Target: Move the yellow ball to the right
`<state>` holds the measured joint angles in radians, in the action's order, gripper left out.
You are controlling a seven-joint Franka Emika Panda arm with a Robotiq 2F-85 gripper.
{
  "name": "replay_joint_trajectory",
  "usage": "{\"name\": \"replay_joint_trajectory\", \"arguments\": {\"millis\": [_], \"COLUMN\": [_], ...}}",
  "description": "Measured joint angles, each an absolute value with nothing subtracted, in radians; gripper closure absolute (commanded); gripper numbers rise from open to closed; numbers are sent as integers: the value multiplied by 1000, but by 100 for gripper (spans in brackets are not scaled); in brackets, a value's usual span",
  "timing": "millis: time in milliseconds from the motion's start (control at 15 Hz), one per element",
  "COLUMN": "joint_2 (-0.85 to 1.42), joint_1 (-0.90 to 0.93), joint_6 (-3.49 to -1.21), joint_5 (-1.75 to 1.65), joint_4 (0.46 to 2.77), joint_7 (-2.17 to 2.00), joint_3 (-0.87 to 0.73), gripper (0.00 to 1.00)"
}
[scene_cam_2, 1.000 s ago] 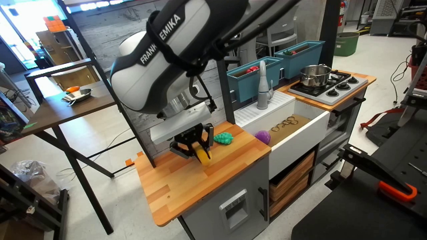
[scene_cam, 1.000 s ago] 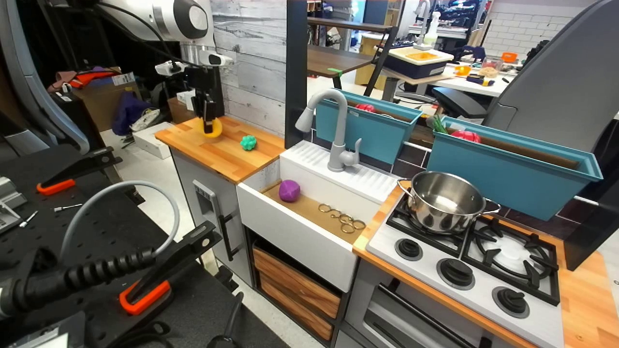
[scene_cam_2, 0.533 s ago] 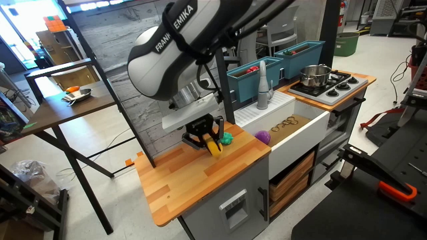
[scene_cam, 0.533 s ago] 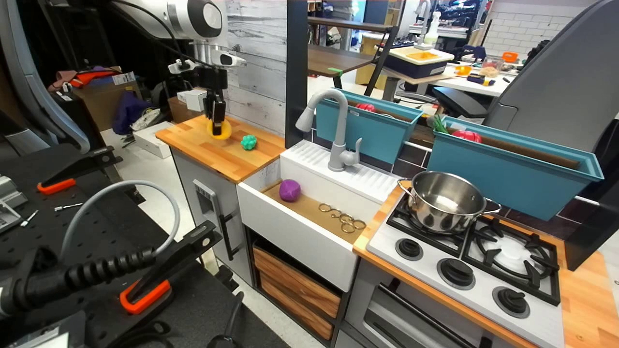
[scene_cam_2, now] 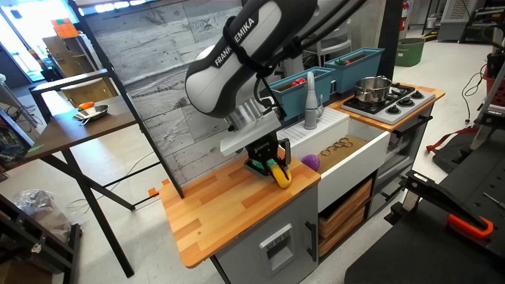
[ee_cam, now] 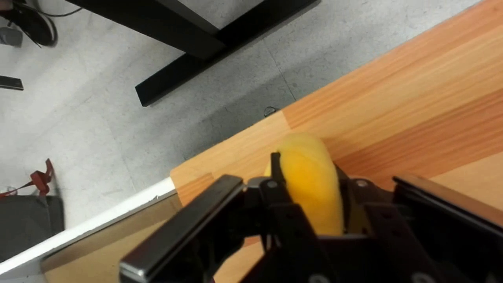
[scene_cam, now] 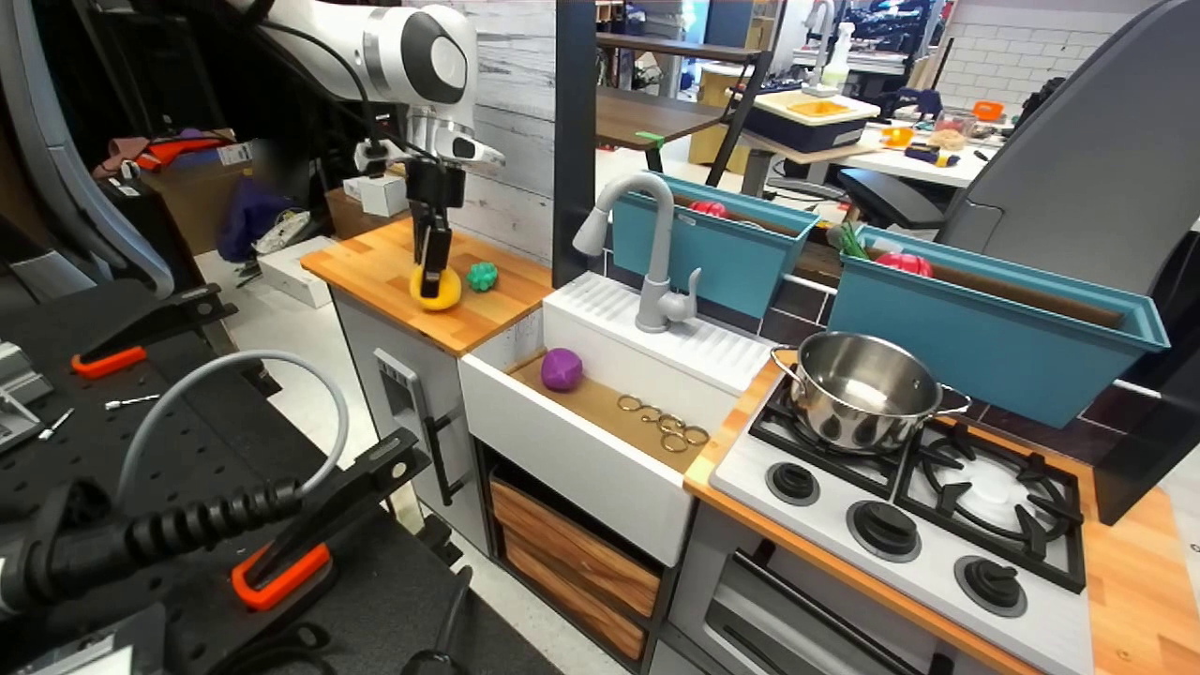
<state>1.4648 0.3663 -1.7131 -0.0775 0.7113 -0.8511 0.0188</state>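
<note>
In an exterior view, white capitals along the robot arm (scene_cam_2: pixel 217 83) read "FRANK" and "EMIKA", a black strap (scene_cam_2: pixel 244 59) between the two words. Lettering on the gripper (scene_cam_2: pixel 281 176) is too small to read. The dispenser (scene_cam_2: pixel 278 246) on the near grey cabinet (scene_cam_2: pixel 241 254) bears a row of little symbols, too blurred to name. At the far left in an exterior view, a cardboard box (scene_cam: pixel 202 192) carries a white label (scene_cam: pixel 239 152), its print unreadable.
</note>
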Motion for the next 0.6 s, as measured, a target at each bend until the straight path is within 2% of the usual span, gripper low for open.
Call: {"name": "replay_joint_trajectory", "arguments": {"millis": [67, 133, 267, 600], "joint_2": [1466, 1466, 1466, 1467], "joint_1": [366, 365, 365, 365], "joint_6": [-1708, -1705, -1704, -1703], "joint_5": [-77, -77, -77, -75], "joint_4": [717, 718, 718, 718], "joint_7": [-853, -856, -863, -875], "joint_3": [19, 19, 19, 19], "gripper": [94, 51, 44, 6]}}
